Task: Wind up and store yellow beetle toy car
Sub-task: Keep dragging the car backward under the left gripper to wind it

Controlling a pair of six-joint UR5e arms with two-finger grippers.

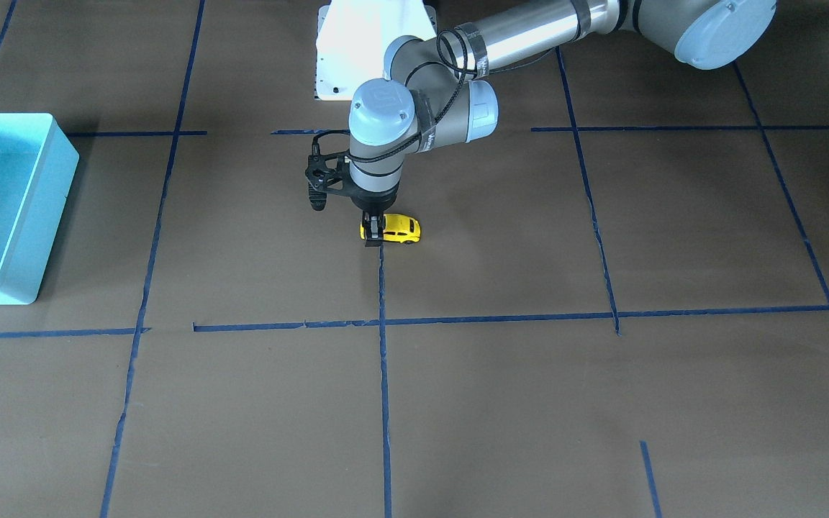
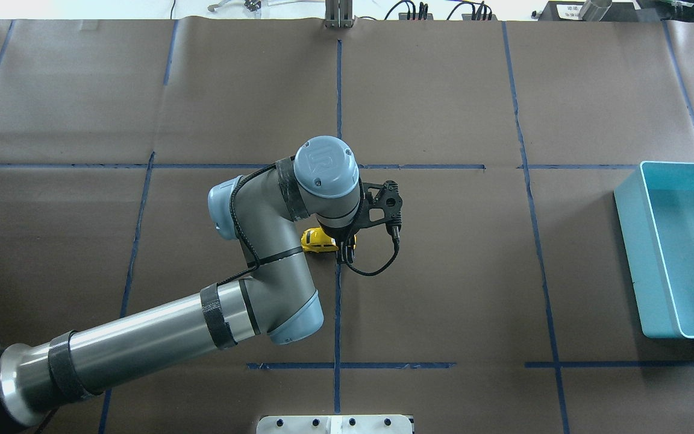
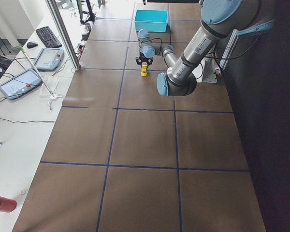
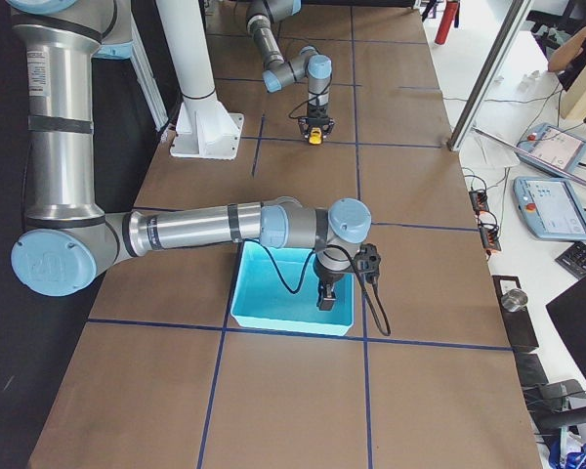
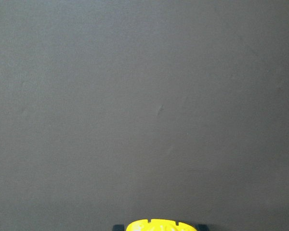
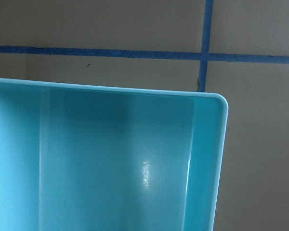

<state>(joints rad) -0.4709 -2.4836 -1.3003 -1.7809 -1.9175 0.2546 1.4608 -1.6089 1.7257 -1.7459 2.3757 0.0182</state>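
The yellow beetle toy car (image 1: 401, 229) stands on its wheels on the brown table, near the middle. My left gripper (image 1: 373, 234) points straight down over one end of it, with its fingers closed on the car's sides. The overhead view shows the car (image 2: 315, 239) half hidden under the wrist. The left wrist view shows only a sliver of the car (image 5: 160, 225) at its bottom edge. My right gripper (image 4: 325, 296) hangs over the turquoise bin (image 4: 293, 318). It shows only in the exterior right view, so I cannot tell if it is open or shut.
The turquoise bin (image 2: 630, 253) sits at the table's end on my right and looks empty in the right wrist view (image 6: 207, 168). Blue tape lines (image 1: 383, 374) mark a grid on the table. A white mount base (image 1: 342, 50) stands at the robot's side.
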